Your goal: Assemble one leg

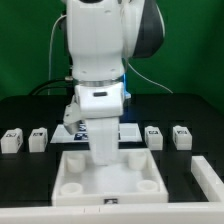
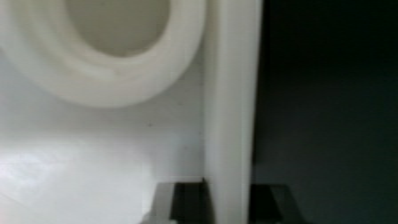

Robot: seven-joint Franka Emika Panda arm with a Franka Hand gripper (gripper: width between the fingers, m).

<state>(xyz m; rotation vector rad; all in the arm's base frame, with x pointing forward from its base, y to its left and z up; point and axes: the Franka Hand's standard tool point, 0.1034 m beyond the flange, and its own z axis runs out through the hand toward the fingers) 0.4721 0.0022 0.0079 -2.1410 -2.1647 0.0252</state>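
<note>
Gripper (image 1: 103,153) of the white Franka arm sits low over the large white panel (image 1: 112,181) at the front of the black table (image 1: 28,178); the pincer is nearly closed. All four legs stand untouched in a row behind the panel: far-left leg (image 1: 12,140) and near-left leg (image 1: 37,138) on the exterior view's left, near-right leg (image 1: 153,136) and far-right leg (image 1: 181,135) on its right. The wrist view, close up, shows the panel's flat face (image 2: 89,150), one round socket (image 2: 116,40) and a raised edge against the dark table.
</note>
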